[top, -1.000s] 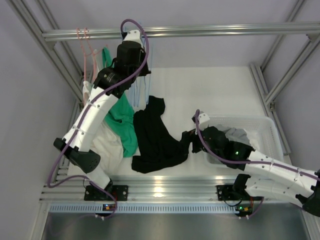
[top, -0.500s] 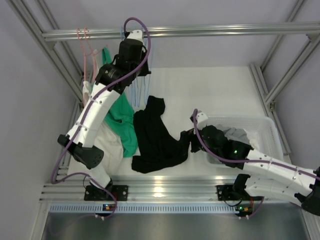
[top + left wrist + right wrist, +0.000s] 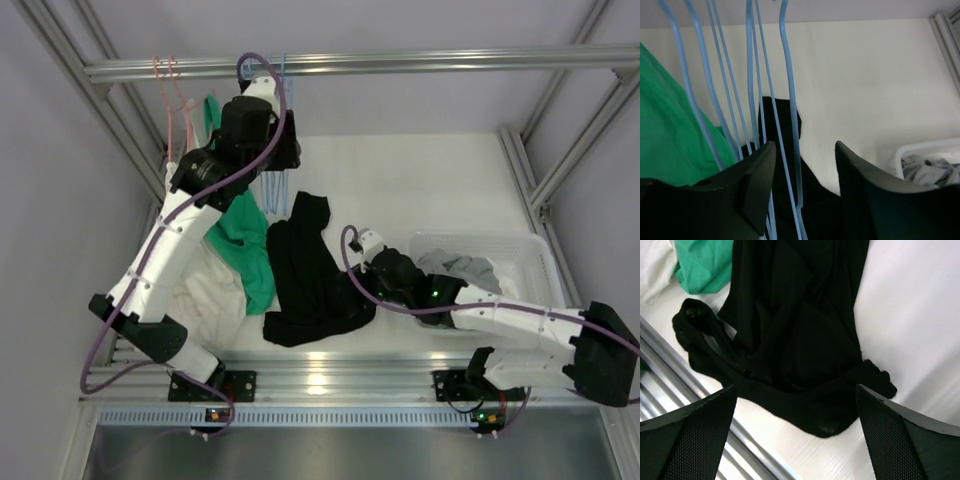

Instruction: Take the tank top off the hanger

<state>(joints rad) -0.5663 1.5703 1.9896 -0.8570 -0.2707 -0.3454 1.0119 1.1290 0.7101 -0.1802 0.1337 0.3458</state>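
On the white table (image 3: 430, 180) the black tank top (image 3: 310, 275) lies loose, hanger-free. Left gripper (image 3: 804, 147) just opened partway off the blue hanger (image 3: 790, 125); right gripper (image 3: 795, 390) moved over the top, jaws wide, empty. Looks not done yet.

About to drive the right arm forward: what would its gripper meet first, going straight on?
Probably the black top, which lies crumpled dead ahead of the open right gripper. How far off it is, the wrist view does not show.
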